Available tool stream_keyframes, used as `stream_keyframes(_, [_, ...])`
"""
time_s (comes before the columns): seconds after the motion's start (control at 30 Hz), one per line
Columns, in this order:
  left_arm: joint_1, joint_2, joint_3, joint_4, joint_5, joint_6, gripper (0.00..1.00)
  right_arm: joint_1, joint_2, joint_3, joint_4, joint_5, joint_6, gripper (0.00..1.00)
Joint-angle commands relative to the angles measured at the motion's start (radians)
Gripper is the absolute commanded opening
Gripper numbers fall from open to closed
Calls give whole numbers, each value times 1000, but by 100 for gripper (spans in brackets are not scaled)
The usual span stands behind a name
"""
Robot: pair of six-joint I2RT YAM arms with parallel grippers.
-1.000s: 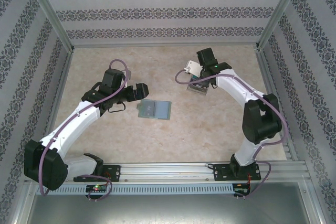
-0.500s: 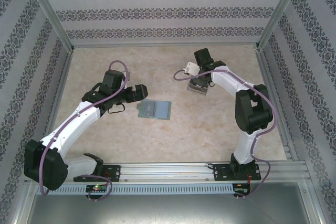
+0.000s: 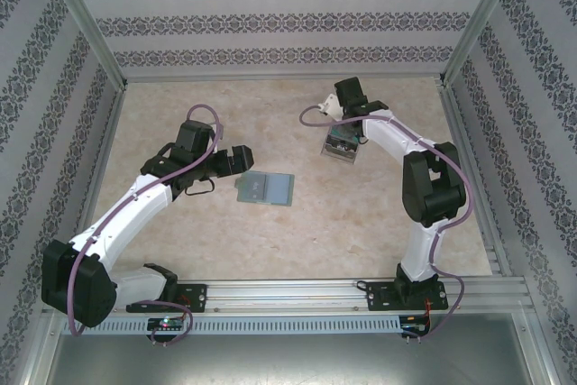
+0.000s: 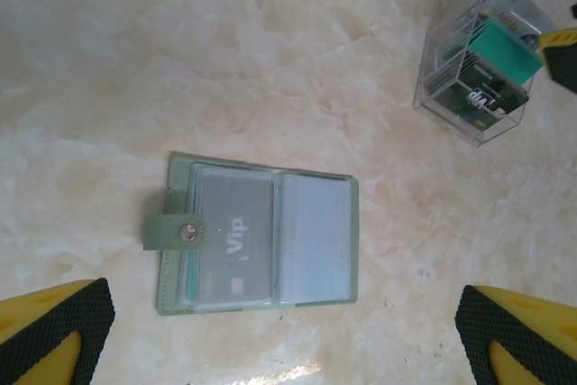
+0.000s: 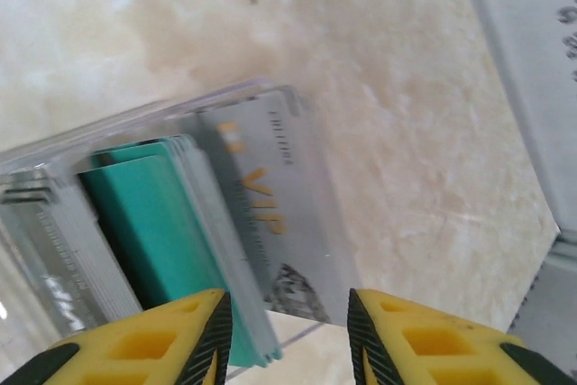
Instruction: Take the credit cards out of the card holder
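Stack of cards (image 5: 171, 223) upright in clear holder (image 4: 439, 101), teal ones beside silver VIP card (image 5: 270, 196). Holder on table (image 3: 361, 214), right of centre, well apart from open bifold (image 4: 261, 232). R gripper (image 5: 288, 340) just above holder, jaws part-open, nothing gripped; teal edge close by one finger. L gripper (image 4: 288, 331) wide open, empty, hovering over bifold. Prob. step: card just let go into clear holder, R gripper back to bifold next. Best to lift clear with nothing held, to avoid tipping or dragging holder, then move to bifold for its cards.
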Motion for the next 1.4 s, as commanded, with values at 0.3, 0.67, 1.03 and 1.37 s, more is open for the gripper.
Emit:
stream_keyframes(0.3, [11, -4, -29, 19, 9, -14, 100, -11, -335, -168, 115, -93, 636, 0])
stream_keyframes(0.67, [11, 45, -40, 51, 53, -18, 100, 133, -431, -272, 29, -292, 1056, 0])
stream_keyframes(1.03, [11, 177, -60, 107, 150, -26, 95, 412, -284, -407, 97, -308, 1359, 0])
stream_keyframes(1.37, [4, 304, -56, 121, 196, -38, 87, 445, -103, -371, 100, -337, 1438, 0])
